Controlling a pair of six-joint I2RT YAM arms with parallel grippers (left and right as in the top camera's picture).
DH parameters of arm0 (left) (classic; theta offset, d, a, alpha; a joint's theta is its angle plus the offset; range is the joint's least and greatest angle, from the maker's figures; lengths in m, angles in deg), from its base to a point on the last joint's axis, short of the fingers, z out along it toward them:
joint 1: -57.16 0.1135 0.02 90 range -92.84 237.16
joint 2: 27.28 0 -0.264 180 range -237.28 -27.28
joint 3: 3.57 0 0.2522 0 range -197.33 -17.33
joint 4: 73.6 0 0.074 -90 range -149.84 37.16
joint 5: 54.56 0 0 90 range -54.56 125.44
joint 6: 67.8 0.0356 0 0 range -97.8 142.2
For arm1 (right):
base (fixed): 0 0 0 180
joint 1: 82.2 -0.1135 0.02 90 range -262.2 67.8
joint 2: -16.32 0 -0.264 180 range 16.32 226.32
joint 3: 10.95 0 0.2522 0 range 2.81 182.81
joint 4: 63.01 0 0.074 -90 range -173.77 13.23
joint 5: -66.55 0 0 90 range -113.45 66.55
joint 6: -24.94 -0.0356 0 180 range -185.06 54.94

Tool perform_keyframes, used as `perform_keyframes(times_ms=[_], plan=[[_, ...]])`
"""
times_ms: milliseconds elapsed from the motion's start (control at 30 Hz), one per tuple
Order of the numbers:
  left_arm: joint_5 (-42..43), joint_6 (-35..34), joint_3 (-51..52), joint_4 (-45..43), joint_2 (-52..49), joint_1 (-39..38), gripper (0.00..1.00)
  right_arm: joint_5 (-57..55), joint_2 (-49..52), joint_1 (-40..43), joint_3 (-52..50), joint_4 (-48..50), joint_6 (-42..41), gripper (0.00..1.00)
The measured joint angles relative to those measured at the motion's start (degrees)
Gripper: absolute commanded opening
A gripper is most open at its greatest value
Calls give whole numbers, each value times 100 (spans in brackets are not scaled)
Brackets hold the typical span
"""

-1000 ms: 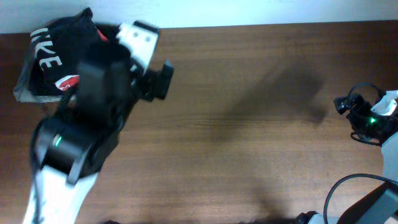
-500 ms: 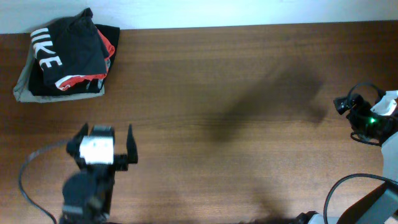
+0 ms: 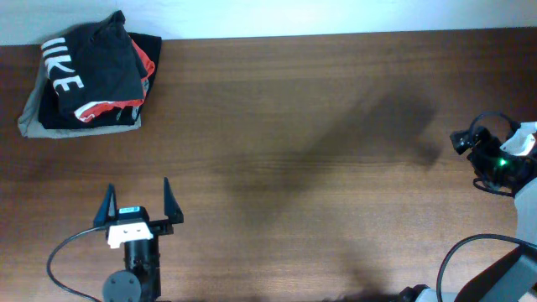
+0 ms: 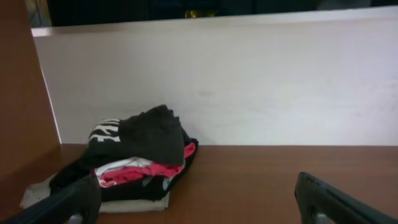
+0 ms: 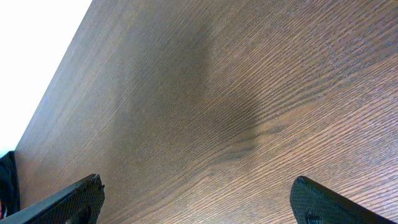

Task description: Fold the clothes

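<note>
A stack of folded clothes (image 3: 88, 80) sits at the table's far left corner: a black top with white letters, red and white layers, and a pale garment underneath. It also shows in the left wrist view (image 4: 134, 155) against the white wall. My left gripper (image 3: 137, 201) is open and empty near the front left edge, well short of the stack. Its fingers frame the left wrist view (image 4: 199, 202). My right gripper (image 3: 463, 141) is at the far right edge; the right wrist view (image 5: 199, 202) shows its fingers open over bare wood.
The brown wooden table (image 3: 294, 168) has a white wall (image 4: 249, 81) along its far edge. A black cable (image 3: 63, 252) loops by the left arm and another cable (image 3: 470, 247) lies by the right arm.
My left arm has pulled back from the stack of clothes to the front left of the table. The stack is now uncovered. The right arm has not moved.
</note>
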State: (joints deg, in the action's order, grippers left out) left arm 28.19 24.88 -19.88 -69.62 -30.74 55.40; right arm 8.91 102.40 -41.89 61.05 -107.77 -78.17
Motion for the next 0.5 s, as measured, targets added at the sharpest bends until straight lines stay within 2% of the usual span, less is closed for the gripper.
perform_keyframes(times_ms=[233,500], plan=[[70,0,157,151,258,24,99,0,0,0,0,2,2,99],[105,-234,170,1386,269,35,99,0,0,0,0,2,2,99]])
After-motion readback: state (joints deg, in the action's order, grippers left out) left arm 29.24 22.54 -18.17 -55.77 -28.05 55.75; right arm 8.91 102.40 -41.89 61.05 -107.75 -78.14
